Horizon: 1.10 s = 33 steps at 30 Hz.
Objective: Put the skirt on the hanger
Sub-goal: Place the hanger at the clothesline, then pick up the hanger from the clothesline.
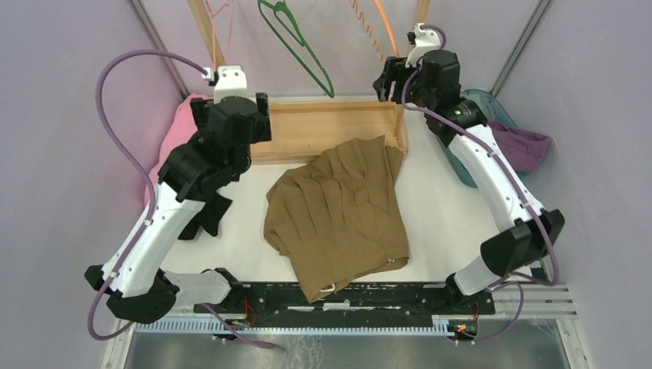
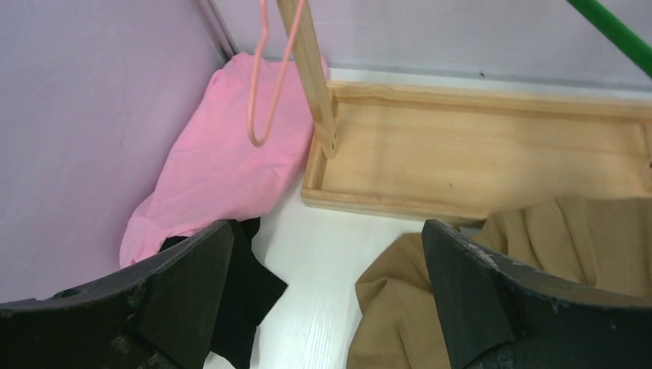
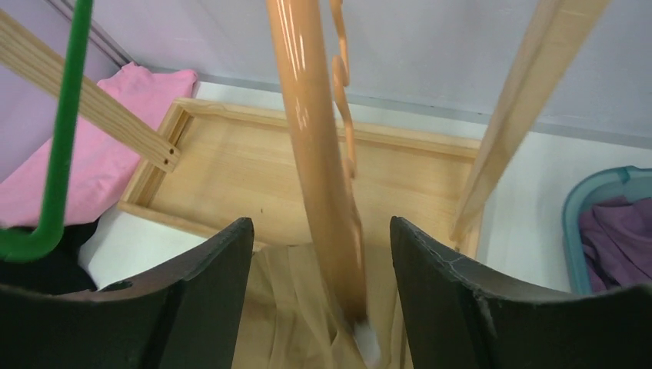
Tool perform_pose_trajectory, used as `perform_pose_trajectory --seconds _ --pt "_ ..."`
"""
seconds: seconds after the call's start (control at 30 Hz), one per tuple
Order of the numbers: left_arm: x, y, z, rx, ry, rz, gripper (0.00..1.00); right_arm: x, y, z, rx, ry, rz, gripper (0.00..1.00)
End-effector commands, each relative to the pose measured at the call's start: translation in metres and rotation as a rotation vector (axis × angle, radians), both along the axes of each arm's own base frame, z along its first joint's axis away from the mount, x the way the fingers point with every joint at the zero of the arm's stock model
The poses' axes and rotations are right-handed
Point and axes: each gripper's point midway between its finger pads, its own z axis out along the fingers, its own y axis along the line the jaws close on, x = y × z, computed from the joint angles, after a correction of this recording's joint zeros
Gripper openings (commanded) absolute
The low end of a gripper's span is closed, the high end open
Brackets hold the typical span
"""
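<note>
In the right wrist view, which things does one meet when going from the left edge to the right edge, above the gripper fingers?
green hanger → orange hanger → wooden post → teal basket, with purple cloth inside it

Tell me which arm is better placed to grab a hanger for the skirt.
Right. The orange hanger hangs straight between the right gripper's open jaws in its wrist view. The left gripper is open too, but the pink hanger hangs farther back, outside its jaws.
</note>
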Motion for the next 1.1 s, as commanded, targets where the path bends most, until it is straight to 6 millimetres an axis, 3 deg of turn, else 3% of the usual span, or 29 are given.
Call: perform_pose_trajectory --seconds 0.0,0.27,0.4,0.57,0.83,0.9,1.07 --pt "0.018 0.028 0.039 0.006 -0.074 0.112 0.99 -0.050 -0.020 0.040 0.069 -0.059 -0.003 0.75" --pt "0.065 0.081 0.072 0.064 -0.163 0.280 0.99 -0.121 -0.047 -0.014 0.082 0.041 -0.030 0.77" --pt "0.097 0.090 0.077 0.079 -0.206 0.269 1.00 -0.149 -0.054 -0.027 0.097 0.051 -0.017 0.77" --pt "0.144 0.090 0.065 0.027 -0.215 0.189 0.99 -0.159 -0.053 -0.039 0.094 0.078 0.008 0.77" --pt "0.184 0.097 0.045 -0.060 -0.175 0.135 0.97 -0.161 -0.049 -0.047 0.082 0.094 0.039 0.77" --pt "0.186 0.094 0.047 -0.082 -0.191 0.116 0.88 -0.161 -0.048 -0.049 0.081 0.096 0.045 0.77" --pt "0.182 0.092 0.061 -0.101 -0.255 0.098 0.48 -0.159 -0.045 -0.056 0.079 0.111 0.055 0.77"
